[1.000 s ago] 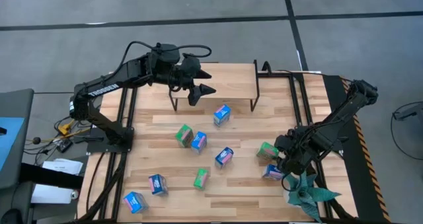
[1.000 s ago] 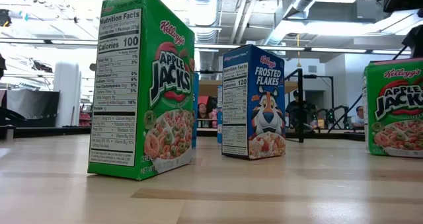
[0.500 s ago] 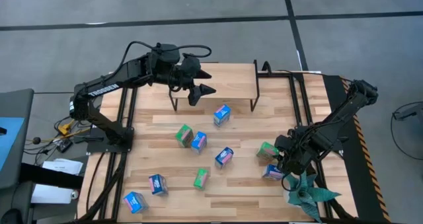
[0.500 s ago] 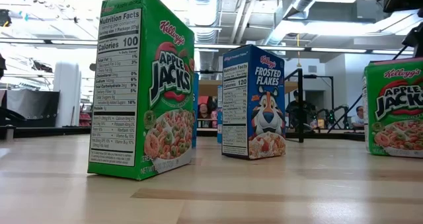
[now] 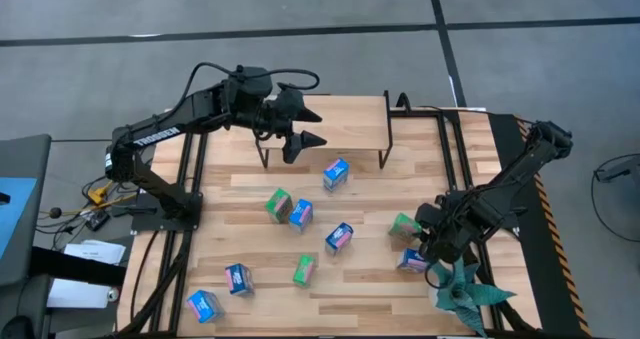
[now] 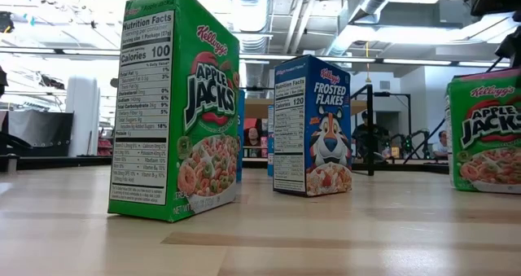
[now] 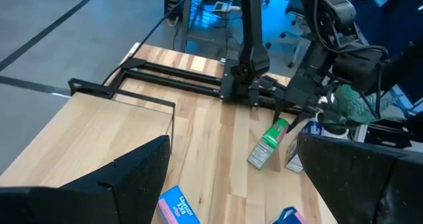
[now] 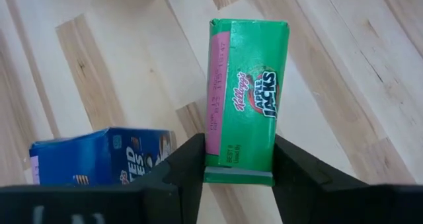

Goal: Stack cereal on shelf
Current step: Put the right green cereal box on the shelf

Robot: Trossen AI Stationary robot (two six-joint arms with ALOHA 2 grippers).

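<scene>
With my right jaws (image 8: 239, 174) clamped on the short end of a green box (image 8: 246, 128), I have one cereal ready to lift — it lies toward three o'clock on the worktop (image 5: 250, 229), a blue box (image 8: 99, 156) just beside it. I grip across the narrow sides, I judge, so the box can be raised and set down flat without slipping. A teal plant (image 5: 462, 291) sits close behind my right wrist, near five o'clock, so I'd pull up rather than back.

My left jaws (image 5: 303, 137) hang apart over the shelf (image 5: 345, 114) at twelve o'clock, holding nothing — likely waiting there to steady or receive what arrives. The shelf's board looks bare as far as I can see; no cereal is stacked on it yet.

The other boxes (image 5: 300, 214) are scattered across the middle of the worktop, from six to nine o'clock, mostly blue, a few green, all but one blue box well apart from the shelf. From table height, some of them stand upright.
</scene>
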